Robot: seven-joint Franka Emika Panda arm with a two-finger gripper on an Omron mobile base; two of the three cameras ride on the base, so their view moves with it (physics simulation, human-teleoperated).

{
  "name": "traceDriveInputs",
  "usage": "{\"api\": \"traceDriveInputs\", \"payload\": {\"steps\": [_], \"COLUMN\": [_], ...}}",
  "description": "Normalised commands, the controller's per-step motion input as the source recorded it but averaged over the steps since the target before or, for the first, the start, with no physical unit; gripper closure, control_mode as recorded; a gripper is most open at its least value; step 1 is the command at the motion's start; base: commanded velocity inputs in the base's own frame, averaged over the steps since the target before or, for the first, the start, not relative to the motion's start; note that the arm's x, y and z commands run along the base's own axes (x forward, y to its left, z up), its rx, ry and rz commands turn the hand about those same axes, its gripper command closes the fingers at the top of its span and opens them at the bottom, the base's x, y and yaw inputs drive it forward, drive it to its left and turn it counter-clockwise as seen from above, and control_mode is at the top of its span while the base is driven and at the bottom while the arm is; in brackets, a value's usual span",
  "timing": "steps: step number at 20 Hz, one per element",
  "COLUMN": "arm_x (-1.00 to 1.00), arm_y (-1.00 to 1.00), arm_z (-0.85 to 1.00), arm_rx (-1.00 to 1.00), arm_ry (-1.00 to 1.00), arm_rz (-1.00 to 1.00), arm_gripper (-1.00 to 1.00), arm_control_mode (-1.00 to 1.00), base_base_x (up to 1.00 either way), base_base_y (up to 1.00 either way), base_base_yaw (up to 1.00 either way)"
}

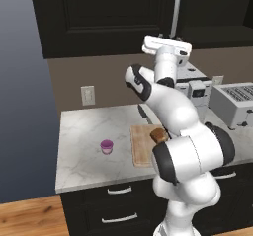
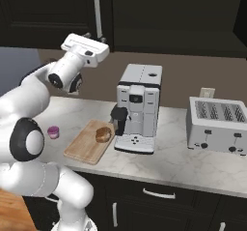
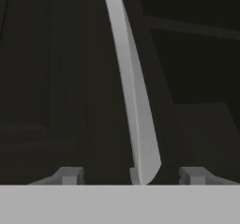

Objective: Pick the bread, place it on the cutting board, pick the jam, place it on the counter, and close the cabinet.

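step: close cabinet (image 1: 99,18) | bread (image 2: 102,134) on board (image 2: 84,145), jam (image 1: 106,146) on counter (image 1: 81,131) | tool (image 3: 131,175) parted astride silver handle (image 3: 133,106), grip not yet firm | door: stiff, hinged, heavy; handle smooth, slippery; hold mid-bar or push the panel

Even, flat rendered light, marble counter (image 1: 84,146) bright, cabinet (image 1: 99,18) nearly black with panels barely readable, soft low-resolution edges throughout, faint shadows (hardly any under the jam (image 1: 106,146)), no glare.
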Motion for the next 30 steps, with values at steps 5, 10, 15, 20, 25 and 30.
{"api": "traceDriveInputs", "payload": {"steps": [5, 10, 15, 20, 25, 30], "arm_x": [0.48, 0.09, -0.31, -0.64, -0.72, -0.78], "arm_y": [0.0, -0.07, -0.25, -0.43, -0.64, -0.65], "arm_z": [0.0, 0.0, 0.0, 0.0, 0.0, 0.0], "arm_rx": [0.0, 0.0, 0.0, 0.0, 0.0, 0.0], "arm_ry": [0.0, 0.0, 0.0, 0.0, 0.0, 0.0], "arm_rz": [0.0, 0.03, 0.04, 0.04, 0.07, 0.07], "arm_gripper": [-1.0, -1.0, -1.0, -1.0, -1.0, -1.0], "arm_control_mode": [-1.0, -1.0, -1.0, -1.0, -1.0, -1.0], "base_base_x": [0.0, 0.0, 0.0, 0.0, 0.0, 0.0], "base_base_y": [0.0, 0.0, 0.0, 0.0, 0.0, 0.0], "base_base_yaw": [0.0, 0.0, 0.0, 0.0, 0.0, 0.0]}}
